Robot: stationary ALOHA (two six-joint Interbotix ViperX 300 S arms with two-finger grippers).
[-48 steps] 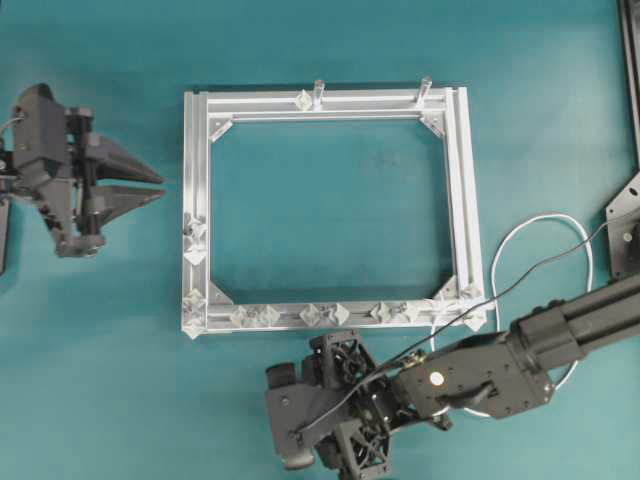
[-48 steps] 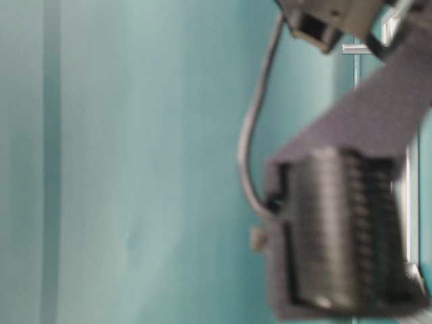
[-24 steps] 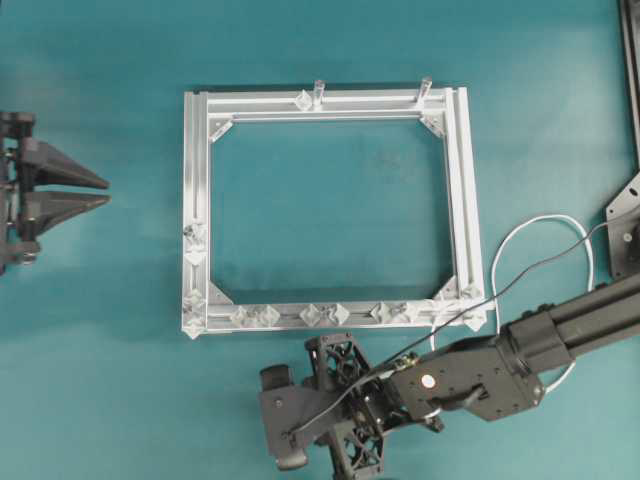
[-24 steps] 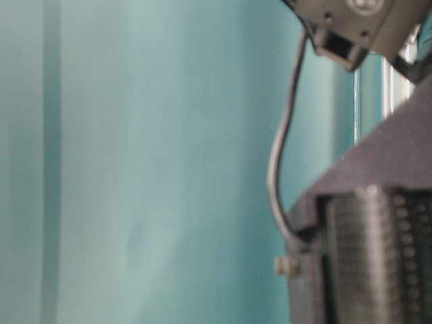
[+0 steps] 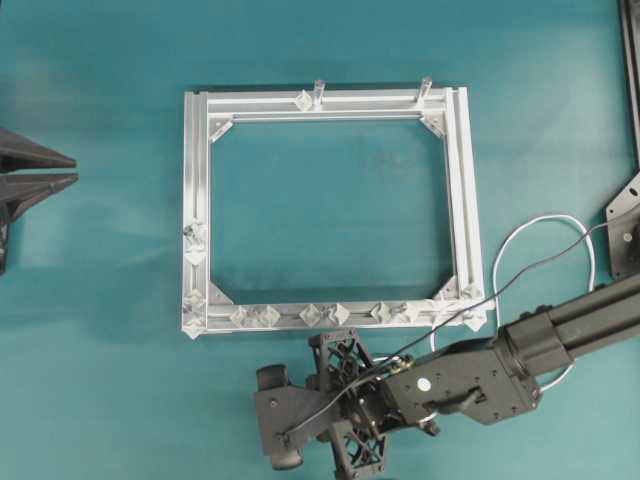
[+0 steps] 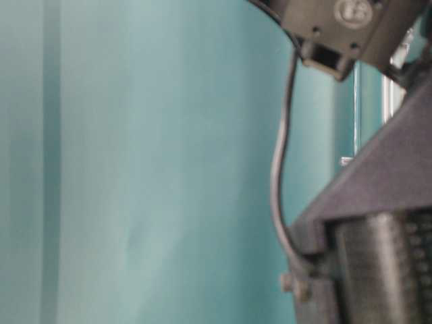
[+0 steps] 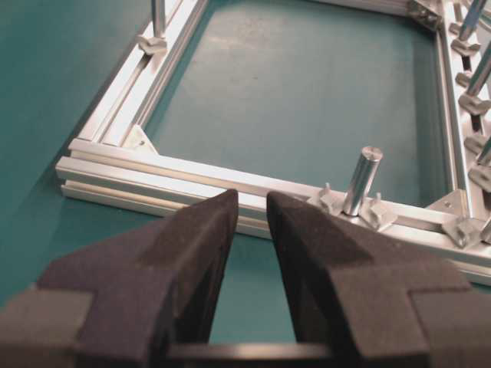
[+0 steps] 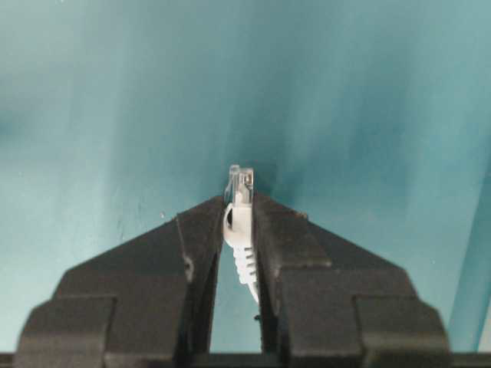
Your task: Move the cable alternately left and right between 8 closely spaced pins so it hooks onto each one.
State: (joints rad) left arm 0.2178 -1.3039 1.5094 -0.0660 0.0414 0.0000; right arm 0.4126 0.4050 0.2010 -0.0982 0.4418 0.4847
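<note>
The white cable (image 5: pixel 545 219) loops on the teal table right of the aluminium frame (image 5: pixel 330 103) and runs under my right arm. Its plug (image 8: pixel 242 207) stands upright between the pads of my right gripper (image 8: pixel 239 201), which is shut on it with the clear tip poking out past the fingertips. In the overhead view that gripper (image 5: pixel 270 420) hovers in front of the frame's near rail. The pins (image 5: pixel 340 313) sit in close pairs along that rail, with no cable on them. My left gripper (image 5: pixel 70 171) (image 7: pixel 252 201) is open and empty, left of the frame.
Two round metal posts (image 5: pixel 318 90) (image 5: pixel 425 88) stand on the far rail, and another post (image 7: pixel 362 178) on the left rail. More studs (image 5: pixel 194 243) sit on the left rail. A black camera wire (image 5: pixel 520 280) crosses the cable loop. Dark fixtures (image 5: pixel 625 230) line the right edge.
My left gripper has drawn back to the left edge of the overhead view. The right arm has shifted slightly left in front of the near rail.
</note>
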